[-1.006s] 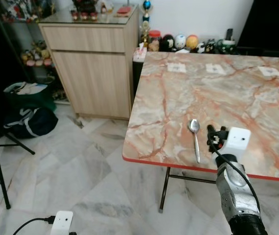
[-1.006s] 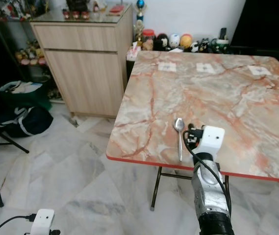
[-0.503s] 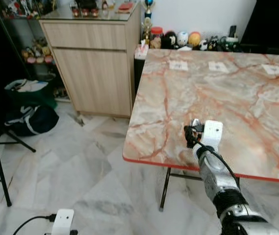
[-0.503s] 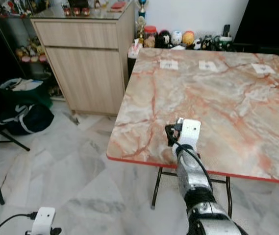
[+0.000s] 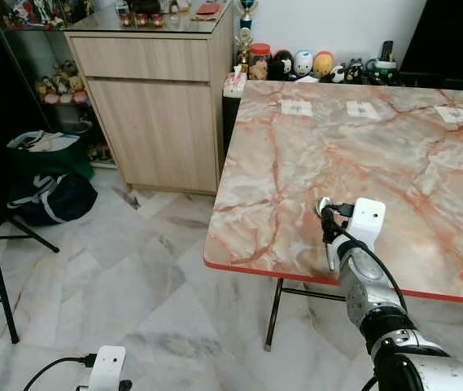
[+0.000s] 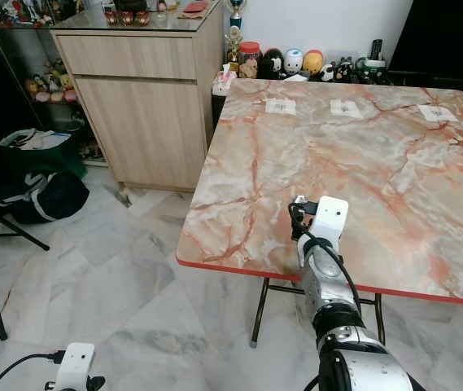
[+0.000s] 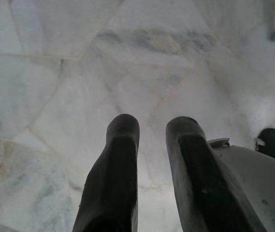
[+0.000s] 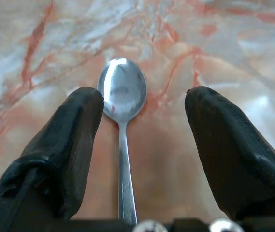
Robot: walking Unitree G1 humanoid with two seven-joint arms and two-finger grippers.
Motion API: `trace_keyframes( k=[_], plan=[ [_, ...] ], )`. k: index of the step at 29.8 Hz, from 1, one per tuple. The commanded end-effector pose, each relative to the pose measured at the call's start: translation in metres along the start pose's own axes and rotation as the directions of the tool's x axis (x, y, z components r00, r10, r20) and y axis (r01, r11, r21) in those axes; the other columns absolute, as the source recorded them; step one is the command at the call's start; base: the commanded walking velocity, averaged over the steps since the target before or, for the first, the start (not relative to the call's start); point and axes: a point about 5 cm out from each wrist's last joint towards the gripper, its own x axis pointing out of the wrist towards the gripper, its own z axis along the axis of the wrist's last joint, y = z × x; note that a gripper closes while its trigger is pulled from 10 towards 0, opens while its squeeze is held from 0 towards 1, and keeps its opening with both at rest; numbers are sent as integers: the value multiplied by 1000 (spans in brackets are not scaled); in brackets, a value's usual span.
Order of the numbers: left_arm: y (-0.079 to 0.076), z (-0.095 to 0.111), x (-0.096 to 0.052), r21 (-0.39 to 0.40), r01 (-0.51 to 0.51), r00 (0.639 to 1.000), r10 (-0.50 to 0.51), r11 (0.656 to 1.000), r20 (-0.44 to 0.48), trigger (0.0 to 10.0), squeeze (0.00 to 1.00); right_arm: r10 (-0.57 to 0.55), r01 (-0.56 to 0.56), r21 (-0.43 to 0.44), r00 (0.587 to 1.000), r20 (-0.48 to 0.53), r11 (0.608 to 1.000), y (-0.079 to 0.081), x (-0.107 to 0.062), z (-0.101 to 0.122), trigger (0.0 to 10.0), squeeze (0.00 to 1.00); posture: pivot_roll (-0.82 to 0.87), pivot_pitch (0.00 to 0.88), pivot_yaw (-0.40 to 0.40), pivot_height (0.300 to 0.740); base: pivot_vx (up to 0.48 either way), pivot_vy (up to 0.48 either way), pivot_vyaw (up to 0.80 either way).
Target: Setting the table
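Head views: a glossy pink-veined marble worktop (image 5: 361,155) with a red edge; near that edge lies a slim steel spoon (image 5: 324,208), the right gripper (image 5: 329,221) over it. A wooden cabinet (image 5: 158,106) stands beyond the worktop's left corner.

Left wrist view: the left gripper (image 7: 151,126), fingers slightly parted, hangs over pale marble floor (image 7: 79,72).

Right wrist view: spread fingers (image 8: 74,130) straddle the spoon's handle, without touching it.

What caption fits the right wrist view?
Open right pincer straddling a spoon lying on the marble table.
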Motion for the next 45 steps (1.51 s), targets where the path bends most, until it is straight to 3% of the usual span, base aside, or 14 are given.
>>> trace_keyframes(
  k=[1,25,45],
  plan=[
    [-1,-1,0,7,3,1000,-3,1000,-14,10000,0,6,-6,1,1000,-9,1000,1,2,2,10000,0,79,2,-10,740,0,0,0],
    [-2,5,1,10,4,1000,-4,1000,2,10000,0,73,-82,-66,989,-132,994,17,2,-12,10000,0,96,0,-13,740,0,0,0],
    [-3,6,2,0,6,1000,-6,1000,1,10000,0,21,-33,-68,985,-169,997,8,6,-5,10000,0,106,0,-18,740,0,0,0]
  ],
)
